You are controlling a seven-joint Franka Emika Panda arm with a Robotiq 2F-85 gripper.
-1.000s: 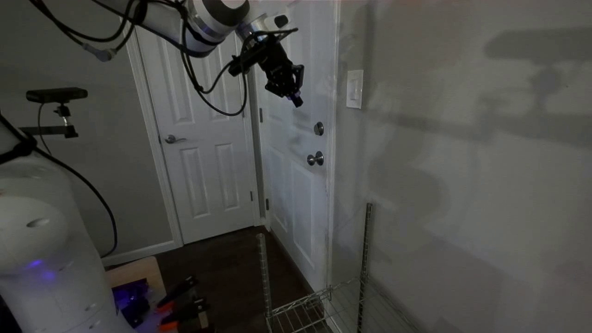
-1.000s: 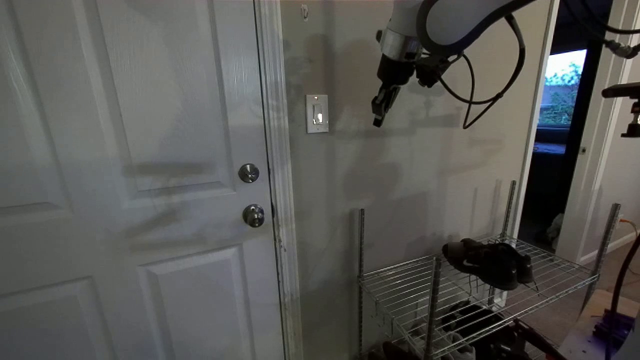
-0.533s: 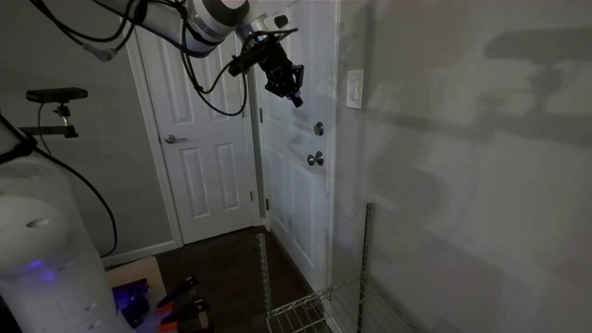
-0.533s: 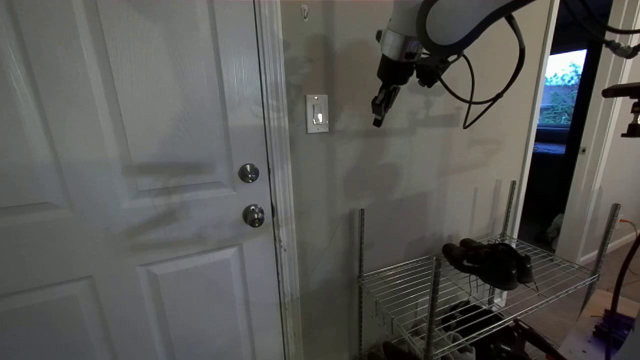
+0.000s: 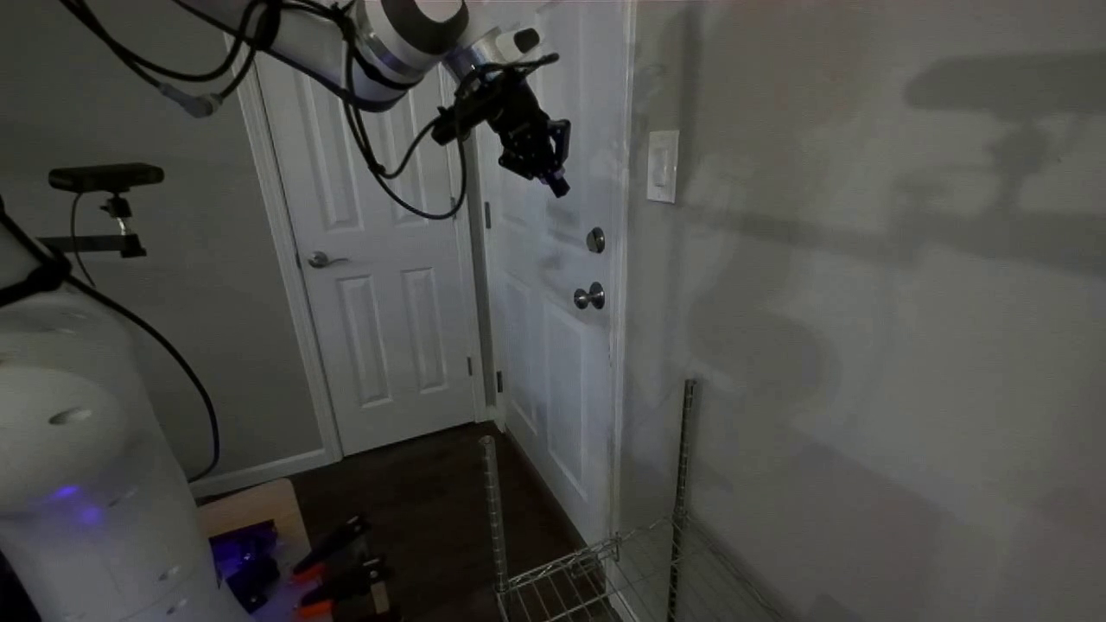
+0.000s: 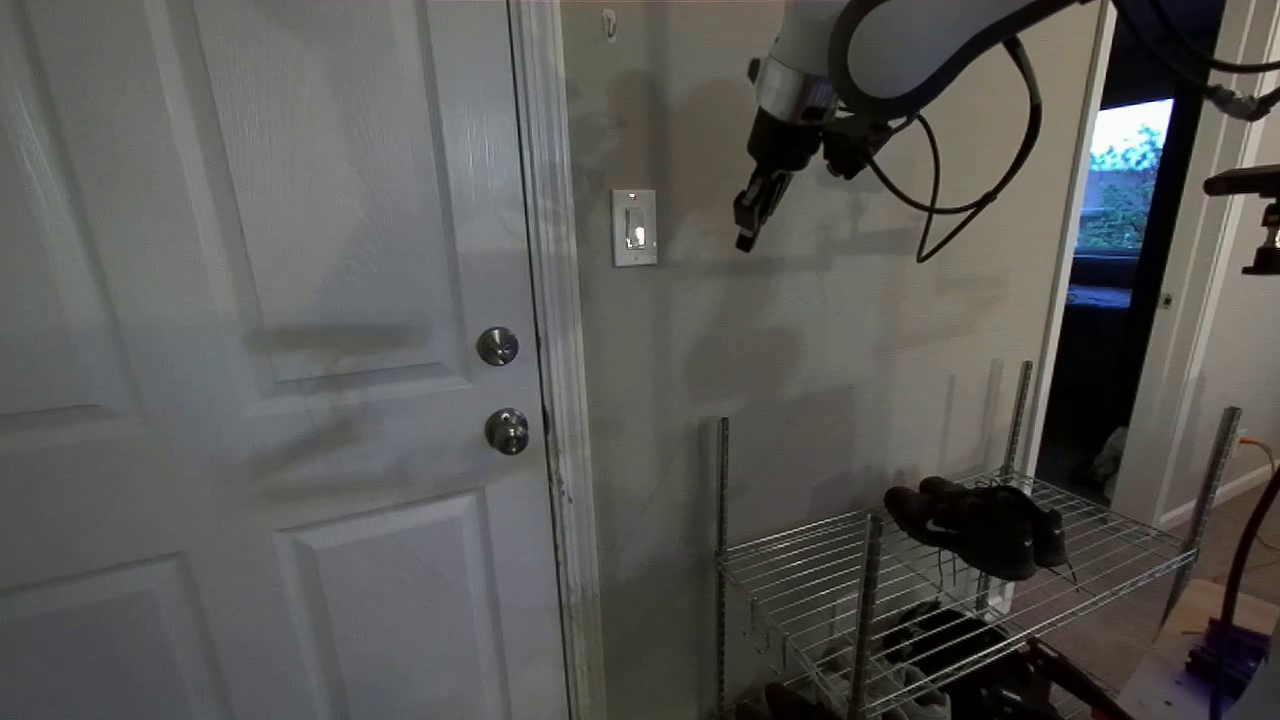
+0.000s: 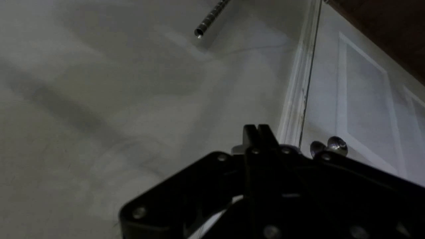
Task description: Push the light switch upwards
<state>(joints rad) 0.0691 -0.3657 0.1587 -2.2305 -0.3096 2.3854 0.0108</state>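
Observation:
The light switch is a small white upright plate on the grey wall beside the door frame. It shows in both exterior views (image 5: 663,167) (image 6: 635,228), with a bright glint on the lower part of its paddle in one of them. It does not show in the wrist view, where the gripper's body covers much of the lower part. My black gripper (image 5: 560,186) points downward at a tilt, apart from the switch, at about the height of its lower part in an exterior view (image 6: 745,242). In the wrist view (image 7: 258,126) its fingers are together with nothing between them.
The white door (image 6: 350,300) has a deadbolt (image 6: 497,346) and a round knob (image 6: 507,431). A wire shelf (image 6: 800,545) holding black shoes (image 6: 985,525) stands below the gripper, with upright metal posts (image 6: 722,490). A loose cable loop (image 6: 1025,120) hangs from the arm.
The gripper and arm have shifted slightly toward the switch within the last half second; they stood still before that. The switch looks the same.

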